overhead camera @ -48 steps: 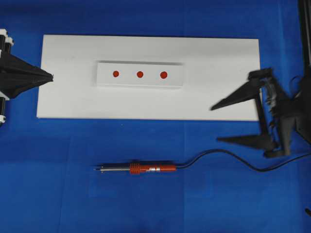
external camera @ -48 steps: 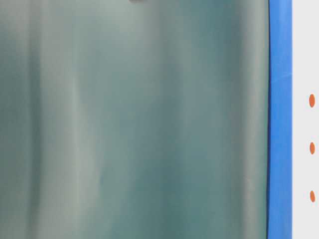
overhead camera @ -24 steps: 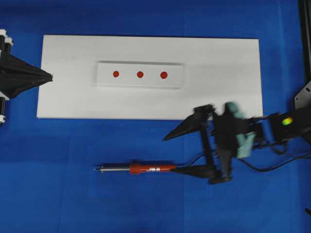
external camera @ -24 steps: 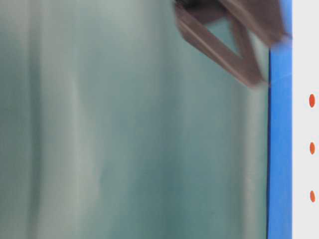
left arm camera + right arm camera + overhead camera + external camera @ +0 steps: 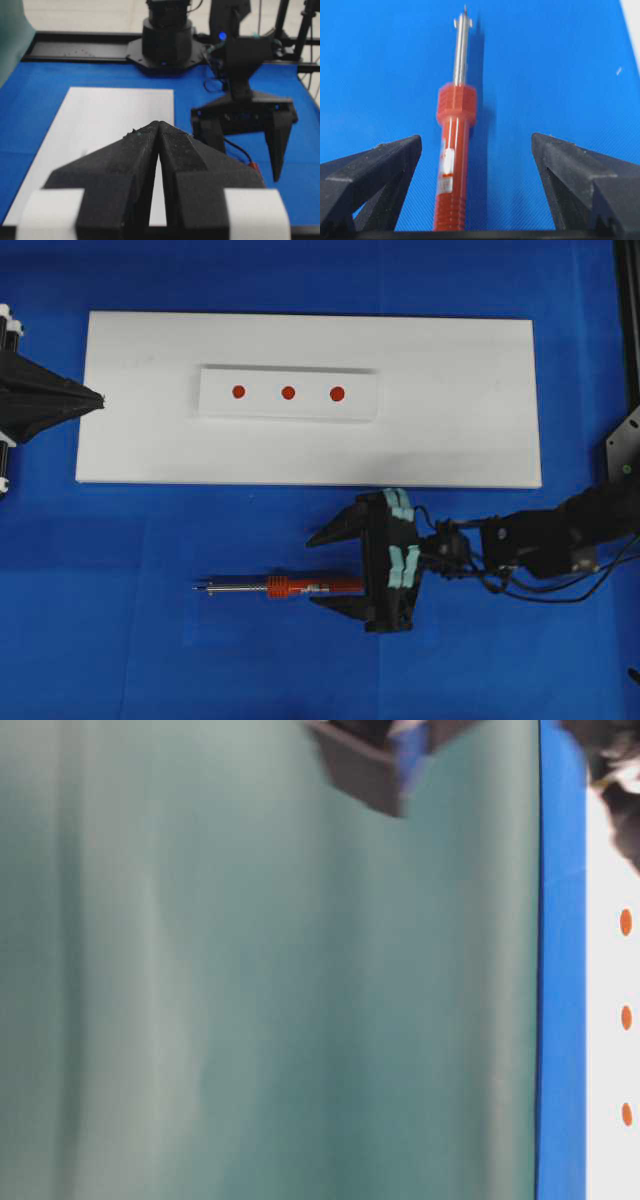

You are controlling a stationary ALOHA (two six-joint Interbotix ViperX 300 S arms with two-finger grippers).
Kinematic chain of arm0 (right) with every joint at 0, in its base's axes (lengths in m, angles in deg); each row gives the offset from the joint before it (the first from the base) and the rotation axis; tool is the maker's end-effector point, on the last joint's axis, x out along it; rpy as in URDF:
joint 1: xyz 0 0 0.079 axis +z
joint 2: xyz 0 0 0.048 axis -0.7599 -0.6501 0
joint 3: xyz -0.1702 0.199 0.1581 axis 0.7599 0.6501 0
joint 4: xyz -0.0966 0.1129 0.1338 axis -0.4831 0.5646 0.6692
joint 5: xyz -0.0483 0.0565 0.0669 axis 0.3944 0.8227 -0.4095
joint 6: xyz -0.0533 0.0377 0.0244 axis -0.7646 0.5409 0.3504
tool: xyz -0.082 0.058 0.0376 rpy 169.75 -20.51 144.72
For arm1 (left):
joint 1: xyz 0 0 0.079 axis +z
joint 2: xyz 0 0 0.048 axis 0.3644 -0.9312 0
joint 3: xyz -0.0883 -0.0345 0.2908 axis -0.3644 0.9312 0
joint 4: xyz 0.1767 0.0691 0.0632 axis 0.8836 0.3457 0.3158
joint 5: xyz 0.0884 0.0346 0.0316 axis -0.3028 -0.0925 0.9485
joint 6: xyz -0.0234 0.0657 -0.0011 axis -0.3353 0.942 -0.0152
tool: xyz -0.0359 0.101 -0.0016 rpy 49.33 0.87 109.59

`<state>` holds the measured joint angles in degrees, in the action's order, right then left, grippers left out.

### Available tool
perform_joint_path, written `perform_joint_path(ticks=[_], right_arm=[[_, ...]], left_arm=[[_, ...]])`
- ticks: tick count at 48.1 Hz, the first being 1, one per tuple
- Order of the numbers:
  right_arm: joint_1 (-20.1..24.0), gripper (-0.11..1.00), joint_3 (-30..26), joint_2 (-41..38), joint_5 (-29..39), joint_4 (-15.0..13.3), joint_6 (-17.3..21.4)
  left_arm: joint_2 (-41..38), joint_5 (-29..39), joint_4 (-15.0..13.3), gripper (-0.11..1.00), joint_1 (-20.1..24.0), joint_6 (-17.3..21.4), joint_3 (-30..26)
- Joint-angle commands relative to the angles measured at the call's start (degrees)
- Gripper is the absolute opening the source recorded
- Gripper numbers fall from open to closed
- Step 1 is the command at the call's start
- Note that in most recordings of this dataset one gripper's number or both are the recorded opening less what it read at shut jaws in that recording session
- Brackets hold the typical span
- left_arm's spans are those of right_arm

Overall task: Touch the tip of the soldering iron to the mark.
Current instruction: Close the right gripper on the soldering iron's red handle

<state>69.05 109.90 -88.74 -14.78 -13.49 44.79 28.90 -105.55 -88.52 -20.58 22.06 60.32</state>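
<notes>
Since the earlier frame, the right gripper (image 5: pixel 332 568) has been swung across from the board's right edge and brought over the soldering iron (image 5: pixel 290 588), which lies flat on the blue cloth (image 5: pixel 150 640) below the white board (image 5: pixel 450 430). Its jaws are spread wide astride the red handle without touching it, while the left gripper (image 5: pixel 158 125) is pressed shut at the board's left end. The approach to grasp is in hand; a lowering and closing on the handle is called for before the tip can be carried to a red mark (image 5: pixel 337 394).

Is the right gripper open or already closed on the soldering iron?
Open. The right gripper has its fingers spread wide either side of the soldering iron, which lies flat between them, ungripped.
</notes>
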Motion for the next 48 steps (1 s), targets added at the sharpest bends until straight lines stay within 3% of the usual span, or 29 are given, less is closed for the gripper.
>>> perform_joint_path(ticks=[1, 9, 19, 23, 29, 34, 48], right_arm=[[0.8, 0.89, -1.8, -0.5, -1.0, 1.1, 0.0], [1.5, 0.88, -3.5, -3.4, -1.0, 2.9, 0.0], [2.1, 0.84, -4.0, -4.4, -1.0, 3.1, -0.3], [2.2, 0.69, -4.1, -4.4, -1.0, 3.1, -0.4], [2.2, 0.33, -4.1, -4.4, -1.1, 3.0, -1.1], [2.2, 0.10, -4.2, -4.4, -1.6, 3.0, -1.4], [2.2, 0.06, -4.3, -3.3, -1.6, 2.8, -1.4]], left_arm=[[-0.3, -0.6, 0.0, 0.02, 0.3, 0.0, -0.4], [-0.3, -0.6, 0.0, 0.02, 0.5, 0.0, -0.2], [-0.1, -0.5, 0.0, 0.02, 0.6, 0.0, 0.2], [-0.2, -0.6, 0.0, 0.02, 0.7, 0.0, 0.3], [-0.1, -0.5, 0.0, 0.02, 0.7, 0.0, 0.4], [-0.1, -0.5, 0.0, 0.02, 0.6, 0.0, 0.4], [-0.1, -0.5, 0.0, 0.02, 0.7, -0.1, 0.6]])
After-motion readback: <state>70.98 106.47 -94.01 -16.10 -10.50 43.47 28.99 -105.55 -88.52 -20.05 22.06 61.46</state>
